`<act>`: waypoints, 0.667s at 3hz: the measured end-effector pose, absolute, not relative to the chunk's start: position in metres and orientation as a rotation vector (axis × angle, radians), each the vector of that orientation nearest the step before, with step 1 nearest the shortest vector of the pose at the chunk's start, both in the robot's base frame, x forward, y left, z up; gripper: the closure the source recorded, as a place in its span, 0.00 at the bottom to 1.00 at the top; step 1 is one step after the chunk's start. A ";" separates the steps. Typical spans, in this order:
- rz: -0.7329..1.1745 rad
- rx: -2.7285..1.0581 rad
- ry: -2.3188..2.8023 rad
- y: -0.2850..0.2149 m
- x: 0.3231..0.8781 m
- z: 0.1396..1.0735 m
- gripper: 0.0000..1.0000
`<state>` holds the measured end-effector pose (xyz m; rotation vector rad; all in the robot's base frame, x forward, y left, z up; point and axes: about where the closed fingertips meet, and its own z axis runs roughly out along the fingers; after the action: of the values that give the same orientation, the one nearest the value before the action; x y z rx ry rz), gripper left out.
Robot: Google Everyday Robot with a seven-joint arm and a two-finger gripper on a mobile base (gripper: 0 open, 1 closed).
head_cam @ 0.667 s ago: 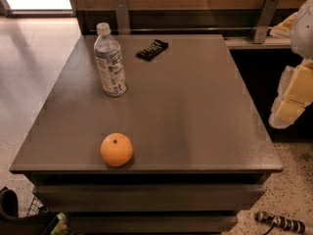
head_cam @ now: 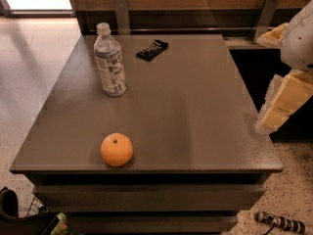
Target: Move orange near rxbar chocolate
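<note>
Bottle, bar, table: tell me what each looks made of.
Bottle: clear plastic, glossy, see-through with a label. Bar: black wrapper, probably film, slight sheen. Table: grey, matte, possibly laminate. Pincer hangs off the table's right edge.

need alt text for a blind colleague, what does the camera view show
An orange sits near the front edge of a grey table, far from the black rxbar chocolate at the back. A water bottle stands upright left of the bar, and the robot's hand hangs beyond the table's right edge.
</note>
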<state>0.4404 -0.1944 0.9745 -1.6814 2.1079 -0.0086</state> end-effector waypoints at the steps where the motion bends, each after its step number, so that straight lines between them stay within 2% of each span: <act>1: 0.194 -1.640 1.865 -0.168 0.449 0.933 0.00; 2: 0.405 -1.605 1.657 -0.120 0.458 0.896 0.00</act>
<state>0.4581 -0.1198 0.8964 -1.6053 1.6569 0.4055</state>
